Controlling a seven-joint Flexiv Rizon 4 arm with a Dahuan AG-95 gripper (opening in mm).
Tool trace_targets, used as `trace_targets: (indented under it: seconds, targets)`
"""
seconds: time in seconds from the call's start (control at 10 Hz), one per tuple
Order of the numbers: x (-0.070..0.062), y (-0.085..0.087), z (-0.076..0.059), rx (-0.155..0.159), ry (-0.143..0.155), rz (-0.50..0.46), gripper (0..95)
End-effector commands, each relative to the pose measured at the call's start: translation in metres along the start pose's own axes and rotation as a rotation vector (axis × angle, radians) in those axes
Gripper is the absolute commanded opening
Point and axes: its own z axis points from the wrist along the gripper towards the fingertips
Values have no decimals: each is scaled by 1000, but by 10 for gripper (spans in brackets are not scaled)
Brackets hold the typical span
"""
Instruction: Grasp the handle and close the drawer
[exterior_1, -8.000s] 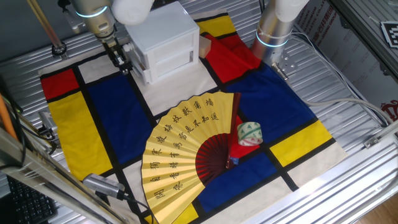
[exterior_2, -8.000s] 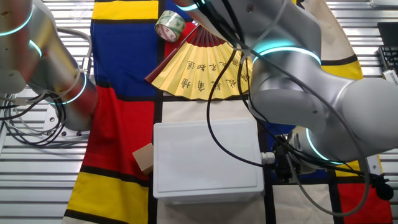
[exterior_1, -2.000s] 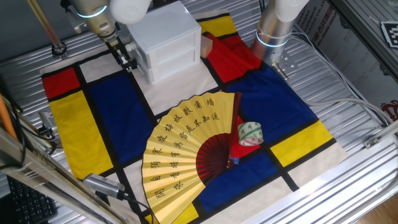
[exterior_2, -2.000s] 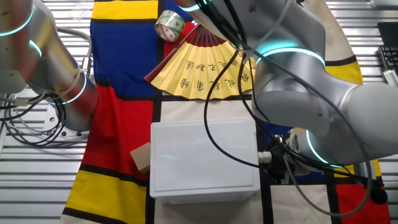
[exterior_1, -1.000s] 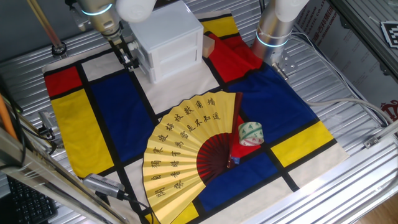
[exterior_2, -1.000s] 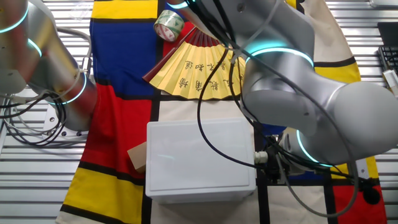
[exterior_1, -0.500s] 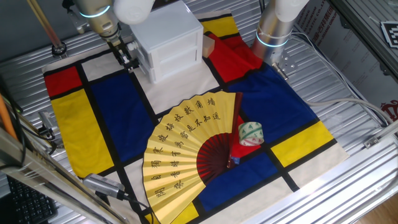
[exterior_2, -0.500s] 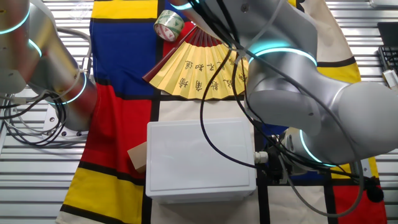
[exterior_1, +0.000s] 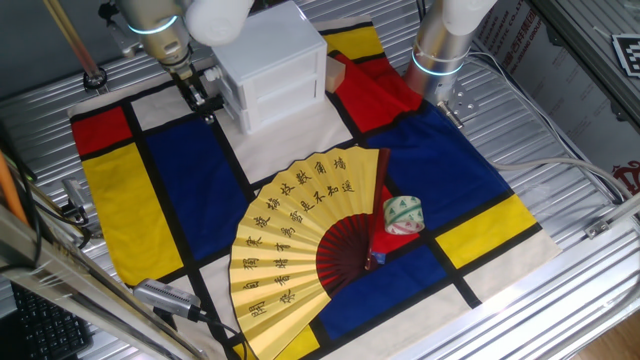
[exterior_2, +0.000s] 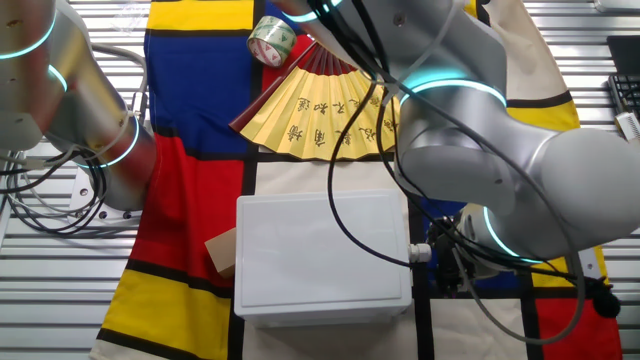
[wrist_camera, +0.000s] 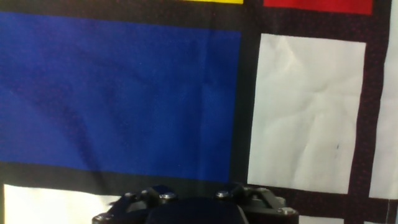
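Observation:
The small white two-drawer cabinet (exterior_1: 270, 50) stands at the back of the cloth; it also shows in the other fixed view (exterior_2: 322, 255). Its drawers look pushed in flush. A small white nub (exterior_2: 421, 253) sticks out at the cabinet's side by my gripper; I cannot tell whether it is the handle. My gripper (exterior_1: 205, 97) hangs low just left of the cabinet, also seen in the other fixed view (exterior_2: 446, 268). Its fingers are too dark and small to read. The hand view shows only the gripper's black body (wrist_camera: 193, 208) over blue and white cloth, no handle.
A yellow folding fan (exterior_1: 300, 250) and a green-white tape roll (exterior_1: 402, 215) lie on the patchwork cloth nearer the front. A small cardboard box (exterior_2: 222, 252) sits against the cabinet's far side. A second arm's base (exterior_1: 440, 50) stands at the back right.
Over eight seconds the cabinet has slid a little away from my gripper. In the last second the cabinet stays still and my gripper shifts slightly forward and away from it.

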Motion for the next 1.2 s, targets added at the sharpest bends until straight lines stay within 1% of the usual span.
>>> trace_targets:
  seconds: [0.1, 0.2, 1.2]
  targets:
    - [-7, 0, -4, 8, -3, -1, 760]
    - [-21, 0, -13, 17, -44, -4, 760]
    - [-21, 0, -13, 17, -44, -4, 760]
